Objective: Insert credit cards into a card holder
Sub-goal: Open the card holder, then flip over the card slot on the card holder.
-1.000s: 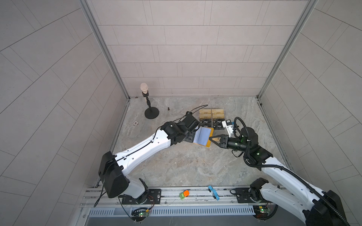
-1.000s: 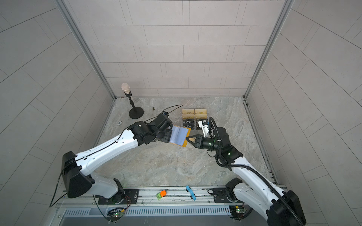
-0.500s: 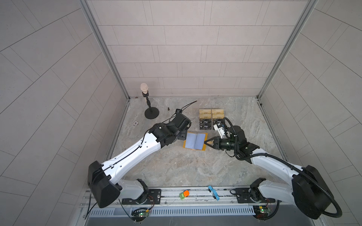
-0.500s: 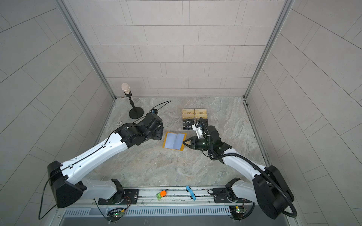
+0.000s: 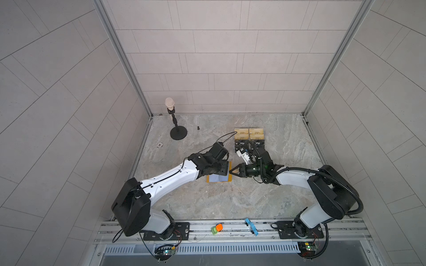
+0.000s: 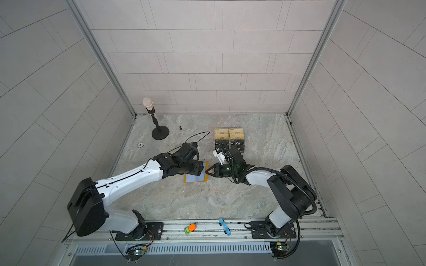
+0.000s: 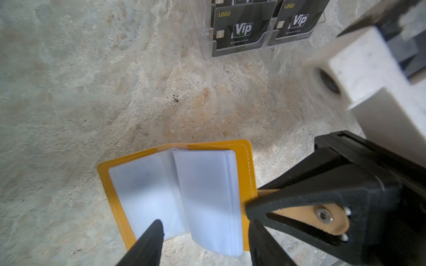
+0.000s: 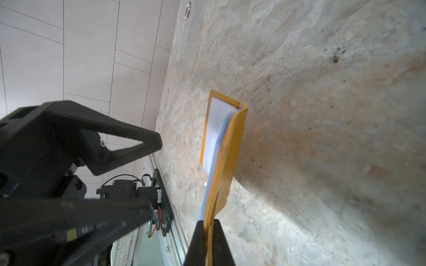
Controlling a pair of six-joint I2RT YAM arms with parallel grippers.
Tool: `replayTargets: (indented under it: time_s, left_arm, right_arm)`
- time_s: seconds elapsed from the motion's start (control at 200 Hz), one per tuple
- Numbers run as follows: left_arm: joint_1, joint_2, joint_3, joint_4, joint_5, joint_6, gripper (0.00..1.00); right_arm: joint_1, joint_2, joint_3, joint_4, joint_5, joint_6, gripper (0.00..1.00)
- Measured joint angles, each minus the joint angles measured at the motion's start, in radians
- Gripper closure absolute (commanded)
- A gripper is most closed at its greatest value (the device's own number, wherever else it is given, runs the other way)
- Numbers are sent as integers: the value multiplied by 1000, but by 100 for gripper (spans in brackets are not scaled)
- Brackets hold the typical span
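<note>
The card holder [image 5: 219, 179] [image 6: 194, 177] lies open on the table, mustard-yellow with pale blue-grey sleeves [image 7: 207, 184]. My right gripper [image 8: 208, 224] [image 5: 232, 171] is shut on its snap tab [image 7: 322, 216] and holds that cover edge [image 8: 230, 142] slightly raised. My left gripper [image 7: 206, 223] [image 6: 199, 169] hangs open just over the holder. One fingertip [image 7: 158, 226] is over the left page, and the other is past the sleeve stack's free edge. The credit cards [image 7: 239, 30] [image 5: 241, 143], black with white "Vip", stand in a clear stand behind.
The clear tiered stand [image 7: 207, 49] also holds gold cards [image 5: 249, 133] in its rear rows. A microphone stand [image 5: 177, 132] is at the back left, with a small black piece [image 5: 197, 127] and a round token [image 5: 159, 144] nearby. The front rail [image 5: 230, 232] carries small coloured clips.
The holder, held up in the air a second ago, has come down onto the table, nearer the front. Both arms followed it, and the left fingers narrowed slightly.
</note>
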Motion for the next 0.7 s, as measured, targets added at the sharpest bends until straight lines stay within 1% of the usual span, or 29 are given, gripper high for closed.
replayTargets:
  time_s: [0.115, 0.225, 0.416, 0.581, 0.701]
  left_arm:
    - [0, 58, 0, 14, 18, 0, 37]
    - [-2, 102, 0, 13, 5, -5, 34]
    - [-2, 104, -7, 25, -14, -11, 31]
    - [-2, 109, -8, 25, -13, -10, 31]
    - [-2, 142, -8, 20, -8, -6, 31]
  right_arm:
    - [0, 42, 11, 15, 0, -14, 100]
    - [0, 89, -3, 40, 1, -8, 100]
    - [0, 140, -19, 85, 3, 11, 100]
    - [0, 141, -19, 95, 4, 12, 100]
    - [-3, 142, -19, 94, 4, 11, 100]
